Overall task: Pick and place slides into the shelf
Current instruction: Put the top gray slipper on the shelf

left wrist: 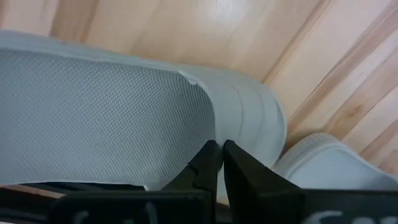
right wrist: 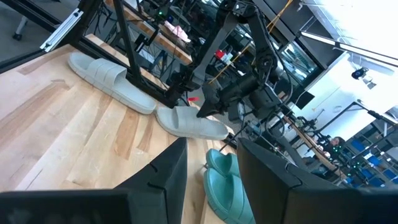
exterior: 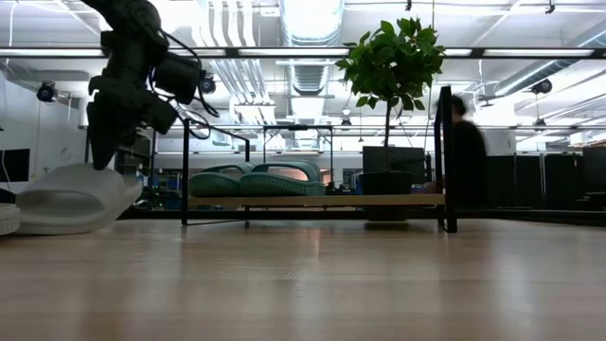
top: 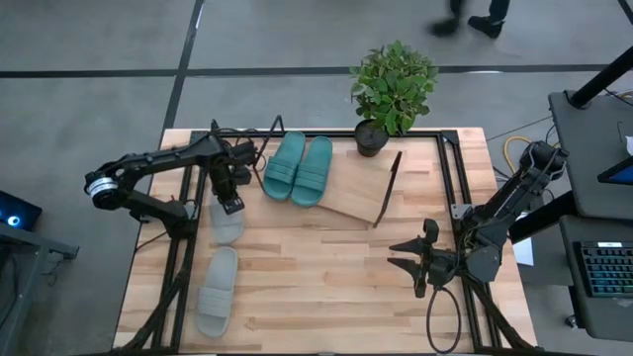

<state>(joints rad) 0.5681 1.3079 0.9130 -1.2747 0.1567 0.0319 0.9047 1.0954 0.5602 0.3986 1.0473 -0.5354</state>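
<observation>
Four foam slides on a pale plank tabletop, grain running lengthwise.

Two teal slides lie side by side on the shelf, a slanted light-wood board with thin black end frames, at its end nearer the left arm. Smooth moulded foam, broad rounded straps; the rest of the board is bare.

Two grey slides off the shelf, at the table's left side. The first grey slide sits under the left gripper. The left wrist view shows a fine dimpled texture on it, fingers clenched together over its edge, grasping it. The second grey slide lies flat nearer the front edge.

Right gripper hangs over the right half, fingers spread, empty.

One potted plant stands beside the shelf's far end.
</observation>
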